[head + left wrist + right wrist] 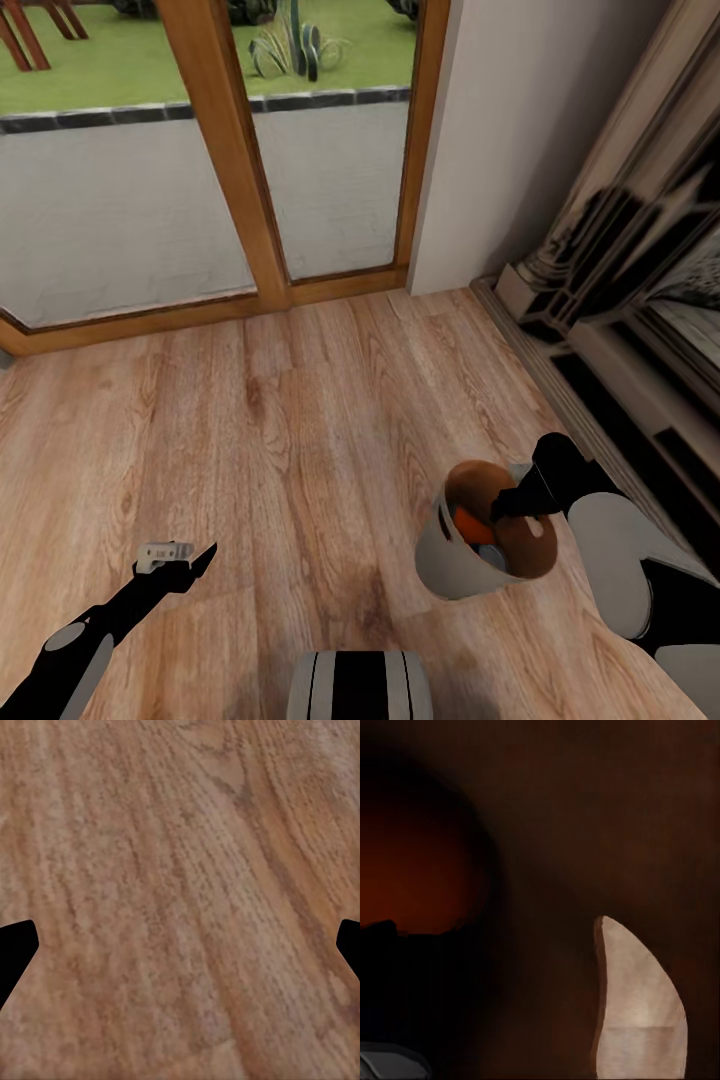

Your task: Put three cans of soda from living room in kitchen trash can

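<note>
Inside the tash can [450,560], an orange soda can [466,524] lies beside the right tool [503,507].

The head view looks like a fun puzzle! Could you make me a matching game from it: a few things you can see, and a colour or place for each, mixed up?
Things:
1. trash can
2. orange can
3. left gripper
4. door frame

Descriptions:
A. over bare floor
B. grey outside, brown inside
C. lying inside the bin
D. wooden, around glass

Pairs: 1-B, 2-C, 3-A, 4-D
</note>
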